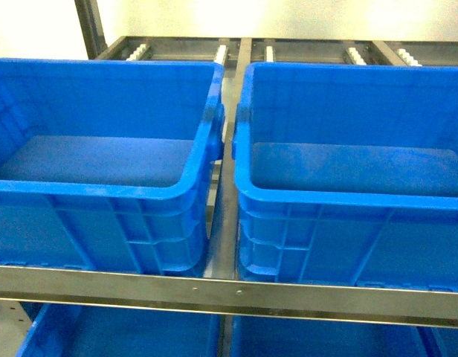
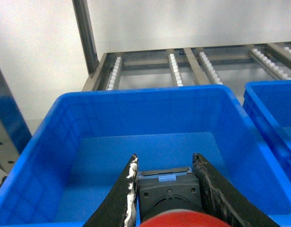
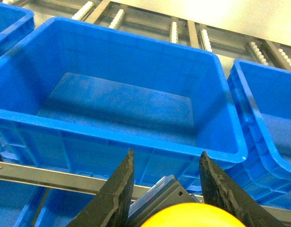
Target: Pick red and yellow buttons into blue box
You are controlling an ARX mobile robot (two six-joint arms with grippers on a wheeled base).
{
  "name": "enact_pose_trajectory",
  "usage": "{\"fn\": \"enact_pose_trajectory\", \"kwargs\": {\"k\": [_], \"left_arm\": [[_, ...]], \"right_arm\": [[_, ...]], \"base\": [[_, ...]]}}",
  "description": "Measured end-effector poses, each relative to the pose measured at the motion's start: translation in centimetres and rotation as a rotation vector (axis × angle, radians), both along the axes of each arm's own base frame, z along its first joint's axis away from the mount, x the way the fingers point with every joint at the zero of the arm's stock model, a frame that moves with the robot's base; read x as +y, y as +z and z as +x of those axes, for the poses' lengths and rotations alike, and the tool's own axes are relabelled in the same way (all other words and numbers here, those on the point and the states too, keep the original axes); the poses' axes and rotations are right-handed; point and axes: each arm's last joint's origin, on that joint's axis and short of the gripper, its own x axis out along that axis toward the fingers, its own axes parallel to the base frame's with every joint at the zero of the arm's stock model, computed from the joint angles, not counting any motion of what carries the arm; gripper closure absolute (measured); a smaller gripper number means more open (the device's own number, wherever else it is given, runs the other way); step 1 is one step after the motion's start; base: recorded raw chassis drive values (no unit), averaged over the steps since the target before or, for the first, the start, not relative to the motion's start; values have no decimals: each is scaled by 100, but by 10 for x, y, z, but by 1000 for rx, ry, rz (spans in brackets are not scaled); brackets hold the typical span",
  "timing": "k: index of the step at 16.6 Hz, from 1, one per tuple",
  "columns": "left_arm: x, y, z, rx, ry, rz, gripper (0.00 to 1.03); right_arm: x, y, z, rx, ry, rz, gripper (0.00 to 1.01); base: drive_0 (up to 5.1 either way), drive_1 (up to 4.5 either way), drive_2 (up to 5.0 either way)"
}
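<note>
In the left wrist view my left gripper (image 2: 165, 158) is shut on the red button (image 2: 179, 219). Its black collar and body sit clamped between both fingers, in front of a deep blue box (image 2: 136, 96). In the right wrist view my right gripper (image 3: 166, 152) is shut on the yellow button (image 3: 189, 215), whose block sits tilted between the fingers. It hangs in front of and below the near rim of another blue box (image 3: 112, 136). The head view shows two blue boxes, left (image 1: 88, 190) and right (image 1: 348, 199), both bare inside. Neither gripper appears there.
A steel shelf rail (image 1: 229, 286) runs across under the boxes, with more blue boxes (image 1: 125, 335) on the level below. Roller tracks (image 2: 176, 68) and a metal upright (image 2: 86, 38) stand behind the boxes. A further blue box (image 3: 273, 123) stands to the right.
</note>
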Motion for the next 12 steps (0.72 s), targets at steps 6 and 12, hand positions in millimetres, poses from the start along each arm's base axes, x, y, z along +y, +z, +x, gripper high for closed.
{"fn": "enact_pose_trajectory", "kwargs": {"k": [6, 12], "left_arm": [[0, 0, 0, 0, -3, 0, 75], [0, 0, 0, 0, 0, 0, 75]], "right_arm": [[0, 0, 0, 2, -1, 0, 65], [0, 0, 0, 0, 0, 0, 65]], "base": [[180, 260, -407], [0, 124, -123]]}}
